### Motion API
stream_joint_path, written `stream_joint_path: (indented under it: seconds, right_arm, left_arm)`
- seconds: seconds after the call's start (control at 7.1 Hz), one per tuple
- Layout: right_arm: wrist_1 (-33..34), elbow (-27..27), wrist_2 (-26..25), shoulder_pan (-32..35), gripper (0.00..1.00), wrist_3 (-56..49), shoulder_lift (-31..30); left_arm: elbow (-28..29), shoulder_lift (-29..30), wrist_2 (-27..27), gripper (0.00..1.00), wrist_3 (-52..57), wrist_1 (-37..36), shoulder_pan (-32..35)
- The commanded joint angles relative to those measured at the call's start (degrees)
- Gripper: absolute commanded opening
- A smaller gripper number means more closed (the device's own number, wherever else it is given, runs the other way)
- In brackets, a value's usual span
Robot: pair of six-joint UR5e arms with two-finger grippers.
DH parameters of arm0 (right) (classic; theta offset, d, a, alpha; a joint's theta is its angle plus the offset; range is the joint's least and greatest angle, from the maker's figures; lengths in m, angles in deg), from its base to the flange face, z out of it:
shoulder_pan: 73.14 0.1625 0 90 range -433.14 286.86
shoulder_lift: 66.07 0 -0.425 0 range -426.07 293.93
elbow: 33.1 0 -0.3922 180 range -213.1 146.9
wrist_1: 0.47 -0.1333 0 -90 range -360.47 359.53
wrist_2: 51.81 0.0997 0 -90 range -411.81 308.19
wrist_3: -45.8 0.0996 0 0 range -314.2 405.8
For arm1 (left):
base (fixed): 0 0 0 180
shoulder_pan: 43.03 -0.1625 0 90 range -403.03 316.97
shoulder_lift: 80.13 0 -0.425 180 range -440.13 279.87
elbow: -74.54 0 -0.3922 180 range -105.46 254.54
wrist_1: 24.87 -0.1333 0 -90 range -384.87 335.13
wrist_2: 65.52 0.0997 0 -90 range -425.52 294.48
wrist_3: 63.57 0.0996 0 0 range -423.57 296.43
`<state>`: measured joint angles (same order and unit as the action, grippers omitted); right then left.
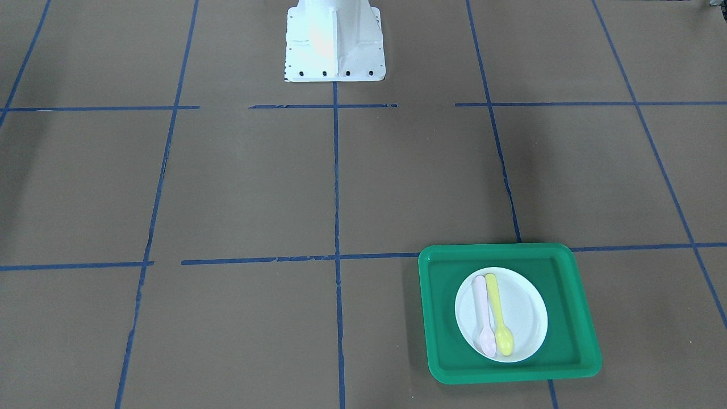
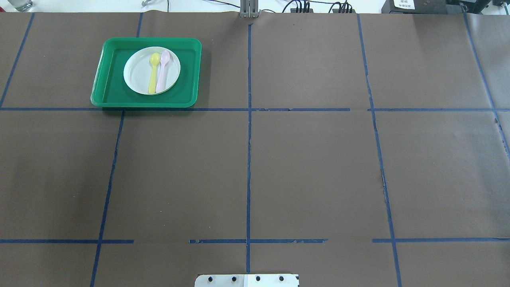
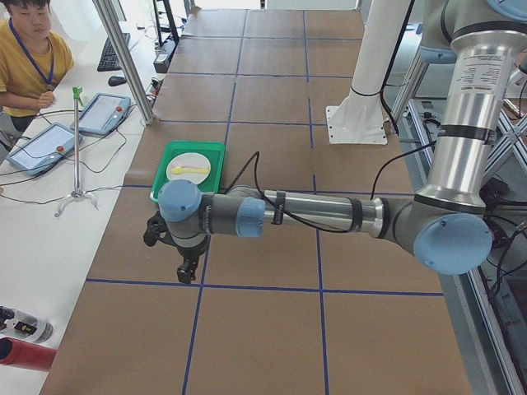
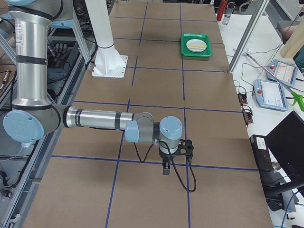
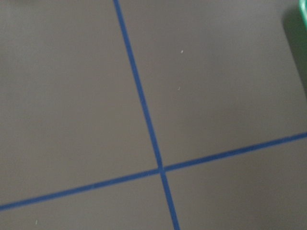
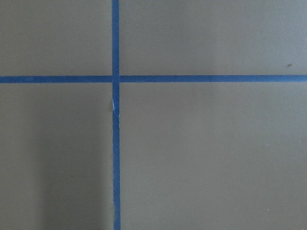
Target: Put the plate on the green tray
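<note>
A round white plastic plate (image 2: 137, 75) lies flat inside the large glossy green rectangular tray (image 2: 109, 85), upper left of the overhead frame, with a yellow plastic spoon (image 2: 153, 73) and a pale pink plastic spoon (image 2: 163, 71) side by side on it, touching or nearly so. By that lie the placing looks done. The left gripper (image 3: 188, 267) hangs over the brown paper-covered table (image 2: 310, 167), near the tray's closer end in the left side view. The right gripper (image 4: 166, 168) hangs well apart from it, low in the right side view. Both claws are parted and grasp nothing; only the side views catch them. The likely hazard now is the left arm swinging toward the tray, catching its raised rim and jolting the loose spoons off the plate
</note>
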<state>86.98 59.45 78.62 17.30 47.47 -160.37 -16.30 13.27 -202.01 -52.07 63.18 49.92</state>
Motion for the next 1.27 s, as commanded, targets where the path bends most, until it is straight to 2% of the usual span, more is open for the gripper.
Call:
stream_joint_path:
  seconds: [0.0, 0.28, 0.7, 1.13]
  right_arm:
    - [0.0, 0.0, 0.0, 0.0, 1.0, 0.0, 0.0]
    - [0.0, 0.0, 0.0, 0.0, 1.0, 0.0, 0.0]
    - [0.0, 0.0, 0.0, 0.0, 1.0, 0.0, 0.0]
    - [0.0, 0.0, 0.0, 0.0, 1.0, 0.0, 0.0]
  left_arm:
    - [-6.3, -5.9, 0.2, 1.0, 1.1, -2.4, 1.0]
    - [-4.3, -3.9, 1.8, 1.0, 0.4, -2.4, 0.5]
    - [-5.3, -3.0, 1.4, 1.0, -2.2, -2.0, -1.3]
    - [-8.9, -6.6, 1.3, 1.0, -2.2, -1.9, -1.2]
